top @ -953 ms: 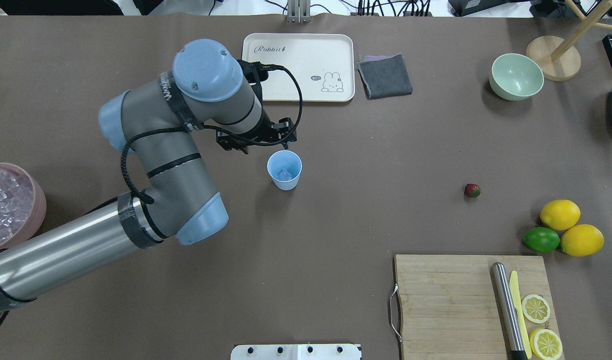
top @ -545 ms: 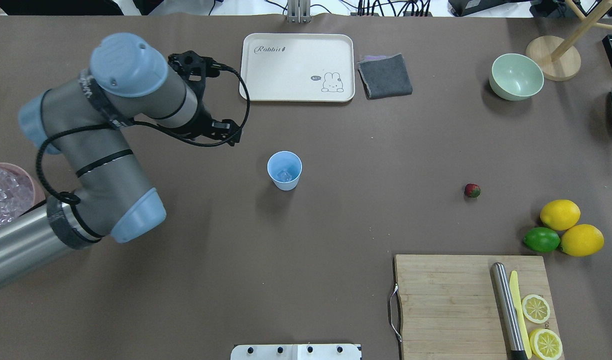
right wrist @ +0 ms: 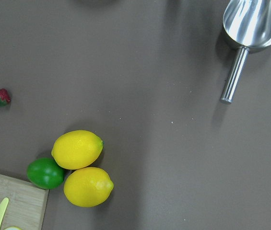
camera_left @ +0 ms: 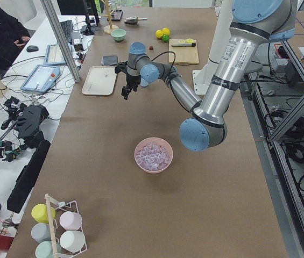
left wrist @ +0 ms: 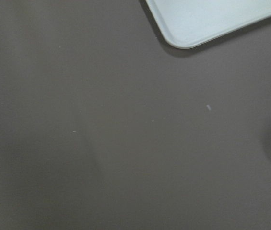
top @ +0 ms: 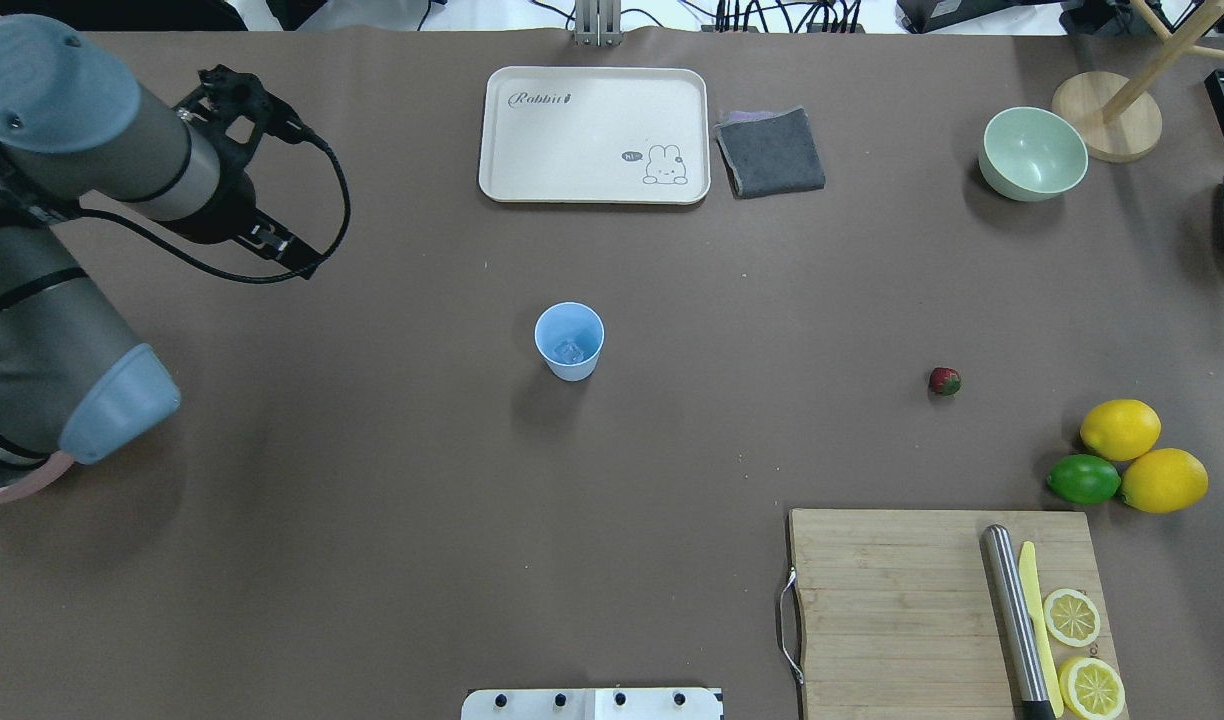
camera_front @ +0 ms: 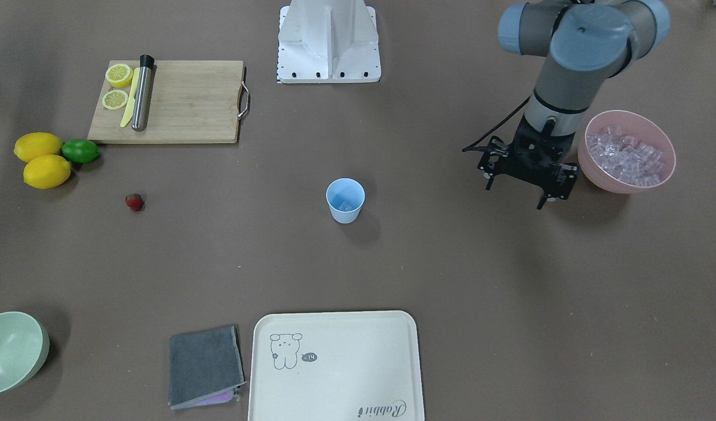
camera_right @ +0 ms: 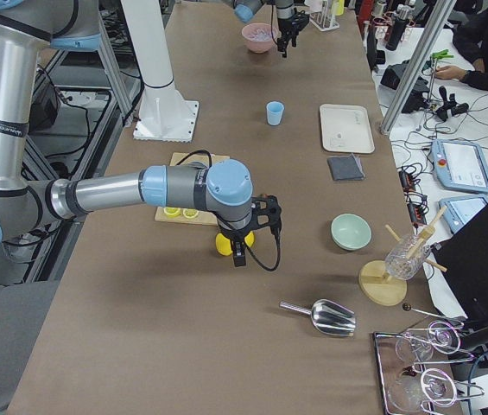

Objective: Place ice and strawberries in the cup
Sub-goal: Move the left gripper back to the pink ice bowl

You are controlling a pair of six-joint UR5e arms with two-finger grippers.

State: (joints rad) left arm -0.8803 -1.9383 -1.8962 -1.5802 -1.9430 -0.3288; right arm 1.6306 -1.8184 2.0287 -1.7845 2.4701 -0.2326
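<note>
Pulled back from the cup (top: 569,341), my left arm (top: 52,300) has swung from just over its rim to the far left edge of the counter (top: 612,450) in the overhead view. The cup stands upright mid-counter with 1 ice cube (top: 569,351) in its bottom. The strawberry (top: 944,381) lies well to its right, short of the 2 lemons (top: 1120,429) and the lime (top: 1083,479).

Front-facing view: the left hand (camera_front: 515,196) hangs released, fingers spread, nothing between them, just beside the pink bowl (camera_front: 603,182) heaped with ice (camera_front: 627,156). I read that as 1 drop finished and a return for more cubes.

Left side view: that hand hovers above bare counter, between the tray (camera_left: 100,80) and the bowl.

Right side view: the right hand (camera_right: 240,251) hovers near the lemons. It is released, not clenched.

Left wrist view: only counter and 1 corner of the tray.

Right wrist view: the strawberry sits at the left edge, apart from the citrus, and a steel scoop (right wrist: 250,24) lies upper right. By my judgement the berry has yet to go in.
</note>
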